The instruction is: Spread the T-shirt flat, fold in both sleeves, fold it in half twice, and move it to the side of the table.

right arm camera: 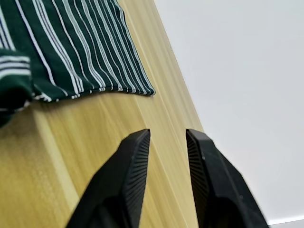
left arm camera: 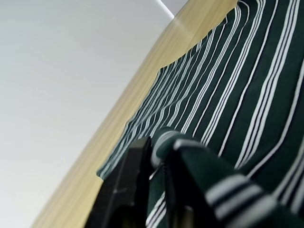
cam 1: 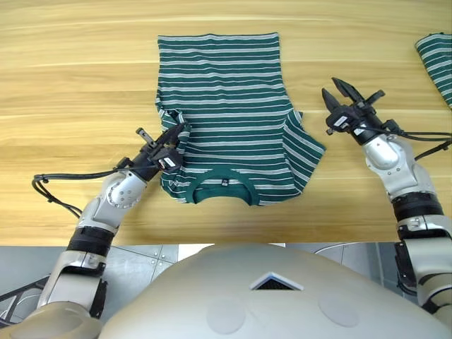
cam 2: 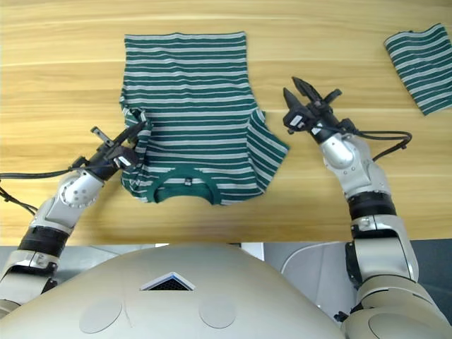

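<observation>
A pale wooden bench [cam 1: 70,85] runs across the whole scene, and the green, white-striped T-shirt [cam 1: 226,99] lies at its middle, hem toward the far edge and collar [cam 1: 222,185] toward the near edge. A second striped cloth [cam 1: 438,63], already folded, sits toward the far right corner and is cut off by the frame. The shirt looks like thin, limp knit. It should be light and soft, apt to sag and wrinkle when lifted and to drag on the wood rather than slide as 1 piece. It is best taken by a pinch at a sleeve cuff, shoulder edge or hem corner, with 2 holds apart to keep it taut. The right sleeve [cam 1: 305,152] splays outward and partly curls over the body. The left sleeve [cam 1: 171,121] is bunched, so its outline is hard to read. The left gripper [cam 1: 175,135] sits at that bunch, its fingers closed tight on a ridge of the cloth, though I cannot tell how many layers it pinches. The right gripper [cam 1: 351,95] hangs over bare wood just beside the right sleeve, parted and holding nothing.
</observation>
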